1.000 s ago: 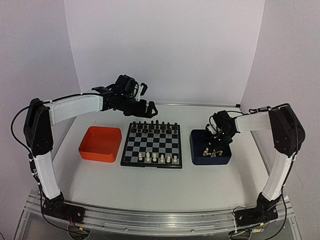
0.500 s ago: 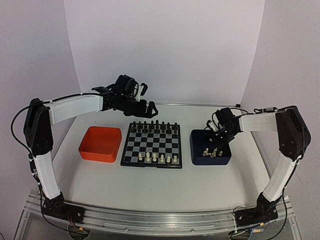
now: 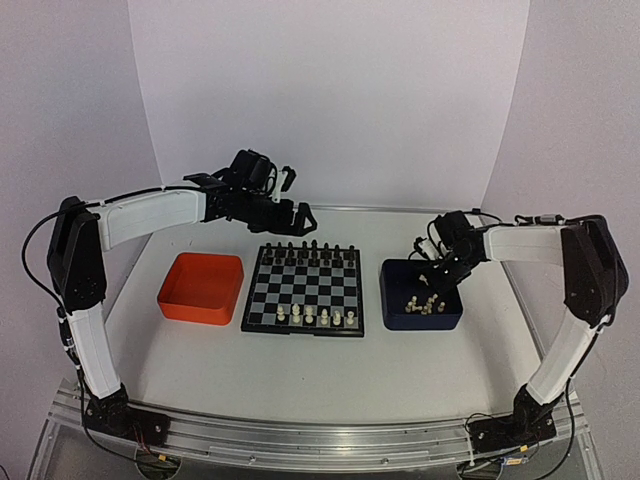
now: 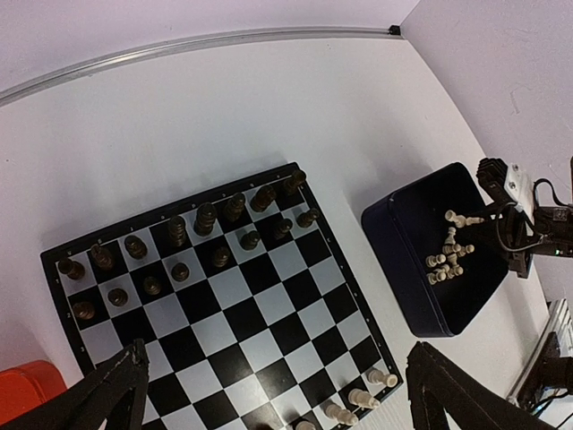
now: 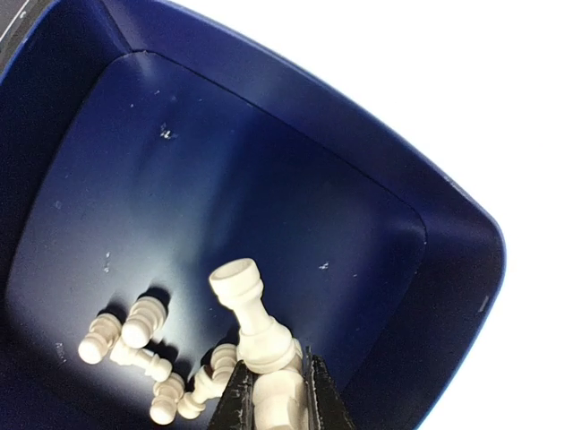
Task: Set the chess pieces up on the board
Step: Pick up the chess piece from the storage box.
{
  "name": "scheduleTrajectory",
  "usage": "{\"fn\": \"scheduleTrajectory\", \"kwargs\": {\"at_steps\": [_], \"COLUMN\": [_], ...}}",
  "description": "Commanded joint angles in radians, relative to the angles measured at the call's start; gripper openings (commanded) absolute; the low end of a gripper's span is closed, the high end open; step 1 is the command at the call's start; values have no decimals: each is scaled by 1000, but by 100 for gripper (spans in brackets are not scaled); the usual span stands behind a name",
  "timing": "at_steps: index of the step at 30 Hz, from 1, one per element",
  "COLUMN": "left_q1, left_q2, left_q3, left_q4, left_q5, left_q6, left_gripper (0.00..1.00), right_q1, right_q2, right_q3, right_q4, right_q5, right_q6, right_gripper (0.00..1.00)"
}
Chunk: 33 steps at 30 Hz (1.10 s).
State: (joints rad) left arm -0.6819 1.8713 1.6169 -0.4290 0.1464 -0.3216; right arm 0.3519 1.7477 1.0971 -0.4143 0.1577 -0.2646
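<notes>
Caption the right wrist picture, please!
Right jaws pinch a white chess piece above the loose pieces in the blue tray.

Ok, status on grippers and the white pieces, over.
Right gripper shut on a white piece over the dark blue tray. Left gripper open above the board. More white pieces loose in the tray. Nothing blocking.

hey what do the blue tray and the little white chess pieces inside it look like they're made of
The dark blue tray is likely plastic, smooth and semi-gloss: soft sheen, rounded moulded corners, faint scuffs. The cream pieces are probably moulded plastic: uniform colour, slight glossy highlights.
</notes>
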Motion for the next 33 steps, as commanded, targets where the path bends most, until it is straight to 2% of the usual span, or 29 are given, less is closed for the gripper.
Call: {"fn": "scheduleTrajectory", "kwargs": {"at_steps": [1, 5, 13, 17, 22, 29, 33], "left_q1": [0, -1, -23, -60, -91, -103, -104], "left_q2": [-8, 23, 82, 138, 152, 131, 115], "left_q3": [21, 46, 93, 175, 203, 169, 145], "left_q4": [17, 41, 146, 139, 170, 178, 182], "left_q5": [55, 129, 315, 372, 427, 419, 437], "left_q6": [-6, -8, -4, 20, 32, 23, 18], "left_gripper": [100, 100, 96, 92, 85, 78, 69], "right_q1": [-1, -1, 37, 129, 219, 253, 260], "right_q2": [-1, -43, -153, -156, -112, -94, -98], "right_q3": [50, 66, 125, 186, 264, 298, 300], "right_q4": [-21, -25, -28, -28, -27, -20, -14], "right_q5": [-47, -110, -405, -400, -432, -455, -452], "right_q6": [8, 31, 114, 87, 73, 65, 64], "right_gripper": [0, 0, 0, 0, 0, 0, 0]}}
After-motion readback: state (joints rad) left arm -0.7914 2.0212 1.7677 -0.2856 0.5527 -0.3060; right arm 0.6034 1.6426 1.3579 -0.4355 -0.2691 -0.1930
